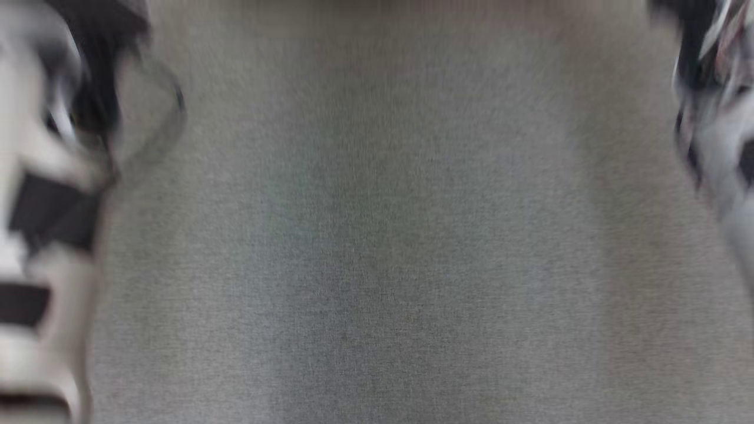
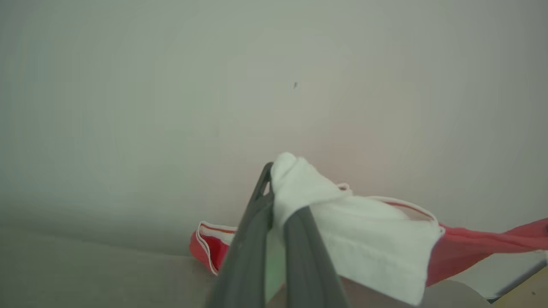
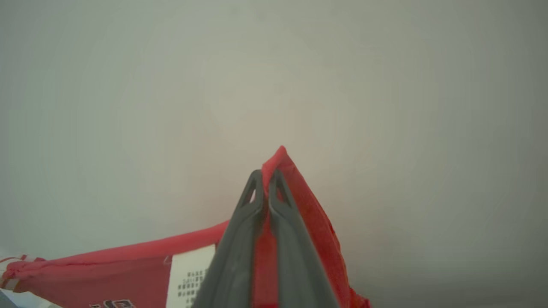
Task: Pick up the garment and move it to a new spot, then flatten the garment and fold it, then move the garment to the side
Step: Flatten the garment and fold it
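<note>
In the left wrist view my left gripper (image 2: 274, 188) is shut on a bunched white sleeve of the garment (image 2: 364, 231). Red cloth with white trim trails off to the right and hangs lower left of the fingers. My right gripper (image 3: 266, 179), in the right wrist view, is shut on a red edge of the garment (image 3: 310, 214), which peaks just past the fingertips. Its white label (image 3: 190, 273) and part of a black print hang lower left. The head view is blurred, with my pale left forearm (image 1: 41, 235) at the left edge and my right arm (image 1: 718, 118) at the upper right.
A plain grey surface (image 1: 383, 235) spreads across the blurred head view between the arms. Pale grey background lies behind the cloth in both wrist views. A tan corner (image 2: 526, 295) shows at the lower right of the left wrist view.
</note>
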Controlling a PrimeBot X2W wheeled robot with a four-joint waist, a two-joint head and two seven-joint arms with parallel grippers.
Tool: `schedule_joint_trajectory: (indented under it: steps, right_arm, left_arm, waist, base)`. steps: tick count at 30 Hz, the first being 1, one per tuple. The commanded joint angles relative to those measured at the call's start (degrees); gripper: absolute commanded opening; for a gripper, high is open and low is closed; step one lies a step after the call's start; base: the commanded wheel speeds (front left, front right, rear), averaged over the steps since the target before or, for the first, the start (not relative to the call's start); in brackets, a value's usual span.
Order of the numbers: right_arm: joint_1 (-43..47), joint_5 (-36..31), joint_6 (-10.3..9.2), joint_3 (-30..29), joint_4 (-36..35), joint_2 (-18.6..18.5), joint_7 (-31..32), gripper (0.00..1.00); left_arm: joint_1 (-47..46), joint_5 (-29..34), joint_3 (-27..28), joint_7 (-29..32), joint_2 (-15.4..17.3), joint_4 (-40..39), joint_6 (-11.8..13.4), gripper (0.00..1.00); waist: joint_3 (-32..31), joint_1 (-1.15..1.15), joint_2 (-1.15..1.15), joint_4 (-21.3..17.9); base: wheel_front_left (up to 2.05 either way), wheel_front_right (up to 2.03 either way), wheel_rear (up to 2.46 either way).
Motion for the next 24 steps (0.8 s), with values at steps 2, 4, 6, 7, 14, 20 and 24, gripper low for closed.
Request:
schedule_joint_trajectory:
  steps: [2, 4, 6, 7, 14, 20, 24]
  right_arm:
    - [10.02, 3.92, -0.12, -0.28, -4.25, -1.99, -1.08, 0.0]
    - [17.94, 5.94, -0.12, -0.71, -8.02, -3.18, -1.65, 0.0]
    - [25.38, 7.39, -0.12, -1.58, -11.17, -3.62, -2.04, 0.0]
    - [29.17, 7.73, -0.12, -1.86, -12.53, -3.52, -2.07, 0.0]
    - [50.95, 6.37, -0.12, -7.49, -20.48, -0.48, -2.35, 0.0]
    - [66.6, 3.69, -0.12, -15.87, -26.35, 3.09, -2.38, 0.0]
    - [74.62, 2.1, -0.12, -17.96, -29.66, 3.81, -2.13, 0.0]
  left_arm:
    - [10.07, -2.53, 1.71, -1.68, 0.14, -3.72, 0.45, 0.0]
    - [18.28, -4.56, 2.73, -2.24, -0.65, -7.32, 1.1, 0.0]
    - [26.11, -5.77, 3.6, -3.1, -1.23, -11.39, 2.29, 0.0]
    - [30.02, -6.24, 3.86, -3.77, -1.6, -13.37, 3.18, 0.0]
    - [54.52, -10.92, 4.54, -5.85, -6.58, -21.79, 6.65, 0.0]
    - [67.83, -12.71, 2.8, -7.24, -9.52, -23.26, 6.62, 0.0]
    - [74.02, -13.7, 1.93, -7.92, -10.63, -24.6, 6.66, 0.0]
  waist:
    - [-7.14, 0.0, -0.01, -0.68]
    - [-8.73, 0.0, -0.01, -0.86]
    - [-10.18, 0.0, -0.01, -0.97]
    - [-10.92, 0.0, -0.01, -0.99]
    - [-15.75, 0.0, -0.01, -0.9]
    - [-20.14, 0.0, -0.01, 0.84]
    - [-22.67, 0.0, -0.01, 1.49]
  base:
    - [0.0, 0.0, 0.0]
    - [0.0, 0.0, 0.0]
    - [0.0, 0.0, 0.0]
    - [0.0, 0.0, 0.0]
    - [0.0, 0.0, 0.0]
    - [0.0, 0.0, 0.0]
    - [0.0, 0.0, 0.0]
